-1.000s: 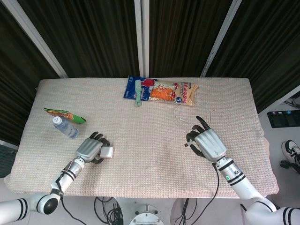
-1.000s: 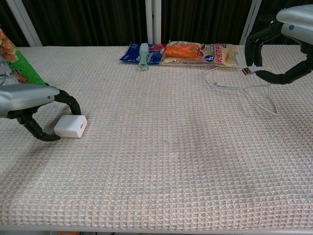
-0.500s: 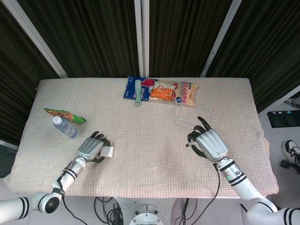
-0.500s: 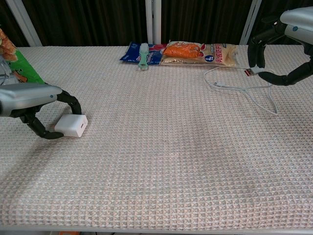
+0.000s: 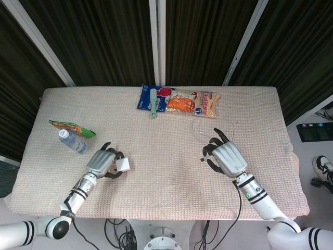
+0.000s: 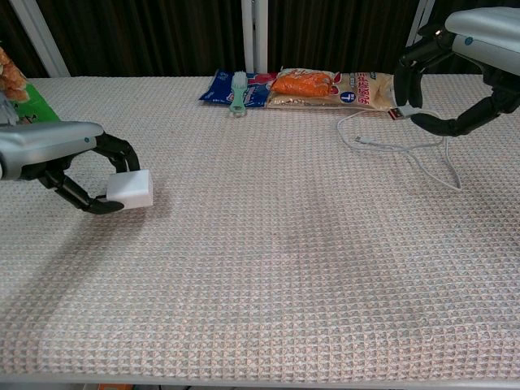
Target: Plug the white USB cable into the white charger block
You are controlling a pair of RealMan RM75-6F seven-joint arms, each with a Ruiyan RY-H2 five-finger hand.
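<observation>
1. chest view: left hand grips the white charger block between thumb and curled fingers; the block looks tipped up off the table cloth at the near-left side.
2. right hand pinches the plug end of the white usb cable at the far right; the rest of the cable lies slack on the cloth, looping toward the snack packets.
3. judgement: pick-up step is done for both parts, mating not started. hands are well apart, so the task looks early to midway.
4. next move calls for bringing both hands toward centre, turning the block so its port faces the plug, squaring the plug to the slot, then pushing straight in. slack cable may drag.
5. hard to make out: the port face of the block isn't visible in either view, so its orientation is unknown.
6. head view: the right hand covers the plug, and the cable is a faint line. left hand hides part of the block.
7. plug contact side is too small to read.
</observation>
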